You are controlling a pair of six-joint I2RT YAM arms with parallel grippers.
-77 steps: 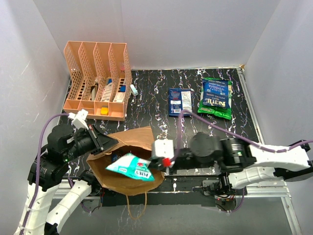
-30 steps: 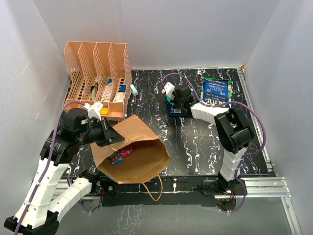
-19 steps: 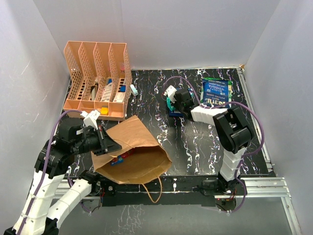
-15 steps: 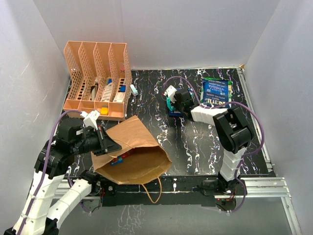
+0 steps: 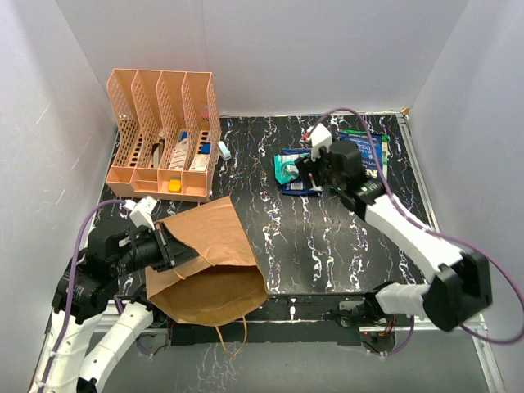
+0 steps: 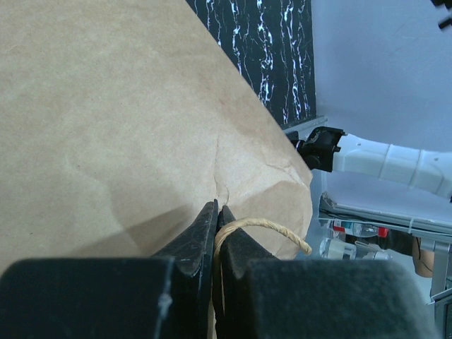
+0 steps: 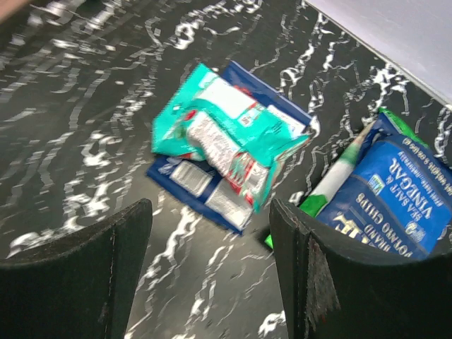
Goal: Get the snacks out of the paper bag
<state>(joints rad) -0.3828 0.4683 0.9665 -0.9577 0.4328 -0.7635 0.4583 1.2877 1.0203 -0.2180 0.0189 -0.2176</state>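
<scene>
Fingertips of the left gripper [image 6: 216, 217] are pressed together on the paper bag [image 6: 106, 127], pinching its twisted paper handle. The twisted handle [image 6: 265, 226] curls out from between them toward 3 o'clock in the wrist view. Only this close view shows the pinch. From above, the left gripper [image 5: 168, 247] is seen only as a dark shape against the bag's 9 o'clock edge.

The right gripper [image 7: 212, 272] has its two fingers [image 7: 78, 275] spread wide with nothing between them. It hangs over the teal packet [image 7: 226, 134], which lies across the dark blue packet [image 7: 185, 178]. At 3 o'clock from them lies the large bag [image 7: 395, 198], with a blue face and a green edge (its print reads salt and vinegar potato chips).

From above, the paper bag [image 5: 209, 266] lies at 7 o'clock on the black marbled table [image 5: 327, 237], with its lower end over the near edge. The top view looks into its open mouth, and no snacks show inside. The teal packet [image 5: 286, 166] and the dark blue packet [image 5: 296, 187] sit near 12 o'clock, just beside the right gripper [image 5: 308, 170]. That arm's wrist covers much of the large bag [image 5: 375, 155] at 1 o'clock.

An orange file organizer [image 5: 160, 131] stands at 10 o'clock, well apart from the packets, with a small pale item [image 5: 223, 150] just beside its right end.
</scene>
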